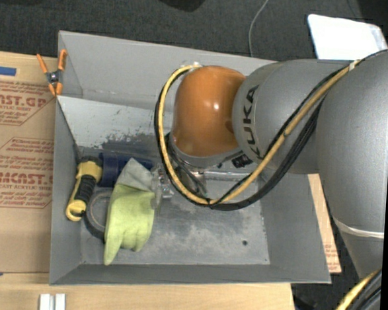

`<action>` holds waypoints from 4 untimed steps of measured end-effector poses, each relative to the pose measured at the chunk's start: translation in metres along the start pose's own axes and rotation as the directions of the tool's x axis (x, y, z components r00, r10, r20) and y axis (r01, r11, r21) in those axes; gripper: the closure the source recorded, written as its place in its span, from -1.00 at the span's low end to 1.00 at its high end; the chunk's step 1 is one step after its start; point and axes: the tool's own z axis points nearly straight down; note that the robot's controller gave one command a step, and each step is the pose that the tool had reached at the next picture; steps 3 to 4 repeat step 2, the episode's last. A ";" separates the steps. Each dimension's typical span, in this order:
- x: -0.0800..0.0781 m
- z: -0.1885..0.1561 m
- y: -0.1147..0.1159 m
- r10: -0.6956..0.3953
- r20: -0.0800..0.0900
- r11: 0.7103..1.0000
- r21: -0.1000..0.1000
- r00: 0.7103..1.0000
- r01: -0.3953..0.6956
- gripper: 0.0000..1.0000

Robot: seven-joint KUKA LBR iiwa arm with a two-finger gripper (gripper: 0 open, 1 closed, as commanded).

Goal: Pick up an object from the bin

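— Where the arm reaches in from the right, what sits at its end?

— An orange cover point(207, 112) on the wrist, with yellow and black cables point(159, 115) looping round it. Below that is the gripper point(160, 190), low over the floor of the grey bin point(241, 234), a little left of the middle.

— Is the gripper parted or closed?

— I cannot tell. The wrist and the cables hide most of it, and the little metal that shows lies close against cloth.

— Which cloth?

— A yellow-green glove point(130, 219), crumpled, lying on the left half of the floor toward the near wall. The gripper is at its upper right edge, touching it or just beside it; I cannot tell which. Whether it has hold of the glove I cannot tell either.

— And around it?

— The glove's paler grey cuff point(136, 173) lies just behind the yellow-green part, also close to the gripper. A dark blue thing point(114, 164) lies behind the glove, toward the left wall. A yellow-and-black handle point(82, 189) lies along the left wall. A grey ring point(94, 215), flat on the floor, lies beside the handle's near end and is partly covered by the yellow-green glove.
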 end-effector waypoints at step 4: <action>-0.004 -0.006 0.012 -0.072 0.000 0.997 -0.001 0.997 0.072 1.00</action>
